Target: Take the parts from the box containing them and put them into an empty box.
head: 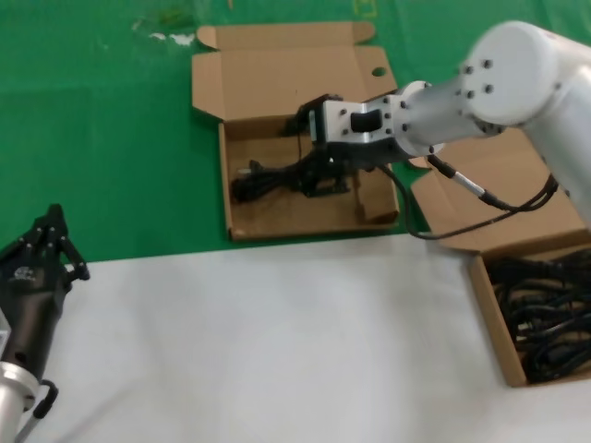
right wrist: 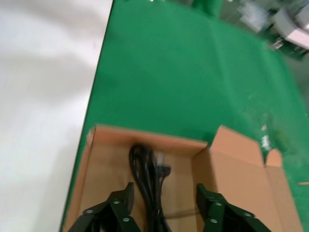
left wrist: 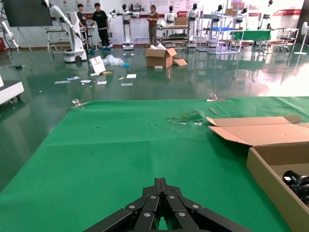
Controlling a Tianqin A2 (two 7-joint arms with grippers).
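Note:
The holed cardboard box (head: 242,227) lies open on the green mat, with a round hole in its lid tab (head: 379,71). One black coiled cord (head: 263,177) lies on its floor. My right gripper (head: 312,152) hangs over this box, open, its fingers on either side of the cord without gripping it. The right wrist view shows the open gripper (right wrist: 164,189) astride the cord (right wrist: 145,164) inside the box (right wrist: 108,162). The plain box (head: 489,318) at the right holds several black cords (head: 545,318). My left gripper (head: 51,229) is parked at the near left, shut and empty (left wrist: 161,182).
The white table surface (head: 277,341) fills the near side and the green mat (head: 102,138) the far side. The holed box's lid (head: 277,74) lies flat behind it. The plain box's lid (head: 499,198) stands open under my right arm. The holed box's wall (left wrist: 270,179) shows in the left wrist view.

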